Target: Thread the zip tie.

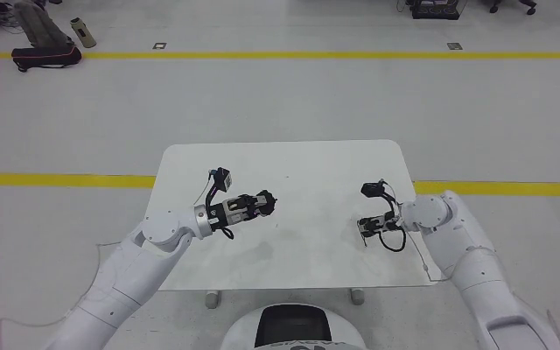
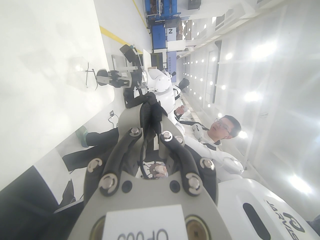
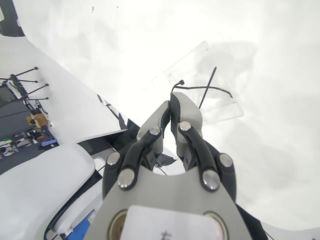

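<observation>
**Two closed grippers, two crossed ties: securing the head before threading**

Most of the scene is taken up by the white table (image 1: 289,166), over which both arms are held. The left gripper (image 1: 267,203) is raised above the table's middle, well apart from the work. Its jaws are drawn together and a black bundle is seen between them. The right gripper (image 3: 170,102) is set low near the table's right side, at the edge of a clear sheet (image 3: 225,112). Its jaws are likewise closed, pad against pad.

On the sheet a curved zip tie (image 3: 222,90) is crossed by a straight zip tie (image 3: 212,76). The curved tie's head (image 3: 181,83) is lifted just beyond the right fingertips, and its strap is led down to them. Whether it is actually pinched there cannot be told.

The step in hand is judged to be the securing of the head end. It is done well if the strap is gripped just behind the head, so that the slot is left exposed and turned toward the left gripper. The crossed straight tie should be shed before anything is lifted, or it may be dragged along. The tail is best taken close to its tip, so that little slack is left to bend when it is fed into the slot.
</observation>
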